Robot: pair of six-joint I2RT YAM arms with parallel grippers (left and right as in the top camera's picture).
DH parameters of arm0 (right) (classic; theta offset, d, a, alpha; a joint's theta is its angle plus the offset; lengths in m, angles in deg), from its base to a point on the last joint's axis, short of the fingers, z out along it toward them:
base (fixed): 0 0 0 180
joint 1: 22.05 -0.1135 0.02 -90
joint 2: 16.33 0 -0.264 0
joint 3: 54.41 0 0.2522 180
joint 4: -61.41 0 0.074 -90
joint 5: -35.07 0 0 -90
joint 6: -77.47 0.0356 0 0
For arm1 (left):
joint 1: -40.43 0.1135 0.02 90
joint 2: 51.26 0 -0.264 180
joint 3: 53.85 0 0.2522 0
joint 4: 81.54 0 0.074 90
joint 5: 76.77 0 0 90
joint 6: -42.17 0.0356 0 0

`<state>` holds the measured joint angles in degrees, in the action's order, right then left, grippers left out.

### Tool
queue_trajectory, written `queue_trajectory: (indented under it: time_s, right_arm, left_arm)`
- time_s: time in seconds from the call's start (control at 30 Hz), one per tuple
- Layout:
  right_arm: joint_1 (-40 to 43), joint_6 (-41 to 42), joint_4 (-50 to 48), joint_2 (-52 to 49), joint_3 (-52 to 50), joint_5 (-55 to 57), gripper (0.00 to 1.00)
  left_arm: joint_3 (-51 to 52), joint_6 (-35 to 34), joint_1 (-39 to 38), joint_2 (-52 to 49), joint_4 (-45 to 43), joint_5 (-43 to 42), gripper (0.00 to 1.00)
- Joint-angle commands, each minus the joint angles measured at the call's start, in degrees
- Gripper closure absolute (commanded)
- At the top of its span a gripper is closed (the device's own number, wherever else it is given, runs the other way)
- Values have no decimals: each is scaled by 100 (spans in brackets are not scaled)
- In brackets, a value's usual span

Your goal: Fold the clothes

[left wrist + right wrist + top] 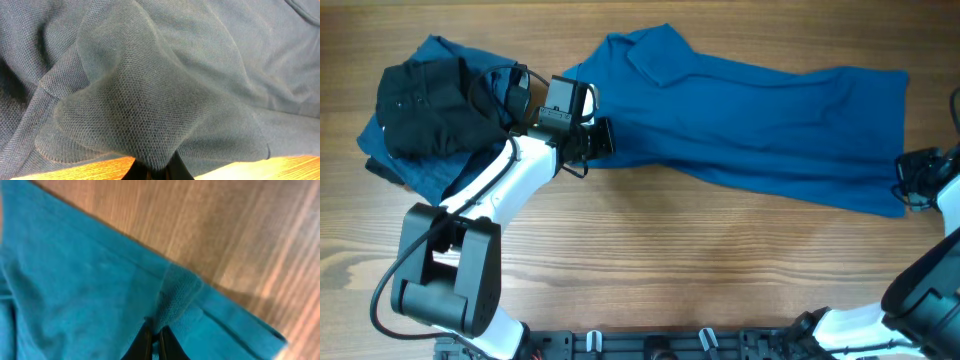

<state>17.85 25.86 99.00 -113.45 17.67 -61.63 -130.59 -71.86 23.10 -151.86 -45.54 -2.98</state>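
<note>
- A medium-blue polo shirt lies stretched across the far half of the wooden surface. Its collar is toward the left end and its hem toward the right edge.
- The left hand meets the shirt at its left end, just below the collar. In the left wrist view, a thick fold of the knit fabric is bunched up and clamped between the closed fingers at the bottom of the frame.
- The right hand sits at the shirt's opposite end, by the lower right corner of the hem. The right wrist view shows the hem's edge drawn into a small peak and pinched tight between the narrow fingers, with bare wood just beyond it.
- The shirt thus spans the gap between the two hands, gripped at both ends, and its body rests on the surface in long, shallow wrinkles.
- At the far left, well apart from the right hand and just behind the left arm, a black garment lies crumpled on top of a darker blue garment.
</note>
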Motion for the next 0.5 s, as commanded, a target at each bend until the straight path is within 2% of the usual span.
queue_trajectory:
  time_s: [0.0,0.03,0.07,0.13,0.2,0.23,0.27,0.33,0.43,0.47]
  right_arm:
    - [-33,55,-157,-94,48,-247,93]
    - [-66,39,-186,-92,48,-308,89]
    - [-87,13,-199,-92,48,-356,80]
    - [-109,-116,-297,-92,48,-612,58]
    - [-109,-404,-525,-92,48,-1036,48]
    - [-109,-422,-540,-92,48,-1143,45]
    - [-109,-424,-487,-92,48,-1145,44]
    - [-109,-437,-345,-92,48,-1143,44]
    - [-109,-549,-153,-92,48,-1290,43]
    - [-109,-555,-127,-92,48,-1366,43]
  left_arm:
    - [-48,111,-26,31,-26,61,96]
    - [-48,111,-26,31,-42,63,96]
    - [-48,111,-26,31,-48,63,96]
    - [-48,114,-26,31,-59,85,96]
    - [-48,111,-20,31,-66,170,89]
    - [-48,109,-15,31,-87,170,72]
    - [-48,111,-15,31,-107,170,65]
    - [-48,111,-15,31,-136,170,38]
    - [-61,20,15,31,-345,168,20]
    - [-90,-68,48,31,-369,166,20]
